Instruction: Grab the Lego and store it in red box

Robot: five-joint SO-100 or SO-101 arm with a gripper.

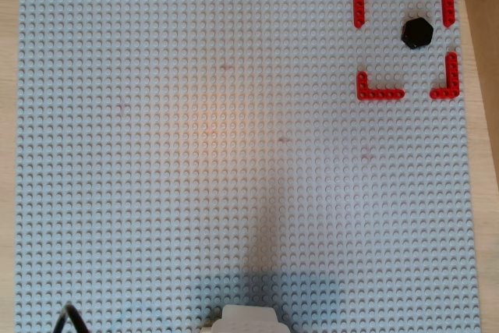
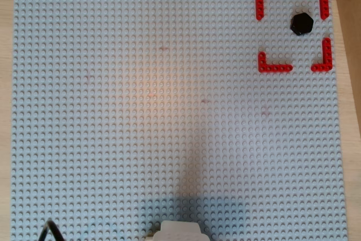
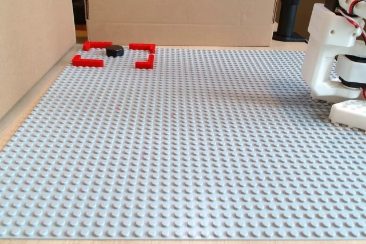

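Nearest the lens in the fixed view, rows of grey studs on the baseplate (image 3: 171, 187) are filling the foreground, and nothing is lying on them until the far left corner. At that corner the red box (image 3: 91, 61), four thin L-shaped corners with gaps between them, is marking out a square, and the Lego (image 3: 115, 51), a small black hexagonal piece, is already sitting inside it. In both overhead views the Lego (image 1: 417, 32) is resting within the red box (image 1: 380, 93) at the top right corner of the baseplate, closer to the right-hand corner pieces than to the left ones and apart from all four. Only the white arm base (image 3: 334, 55) is showing at the right edge of the fixed view, and a sliver of it (image 1: 248, 320) at the bottom edge from above; the gripper is not appearing in any picture, so I cannot tell how its fingers are standing. Judging from this, the storing seems done, and the step in hand is simply keeping clear. Doing that well probably means holding the arm folded back over its base and making no sweep toward the far corner, since the loose piece could easily be nudged across a gap and out of the square.
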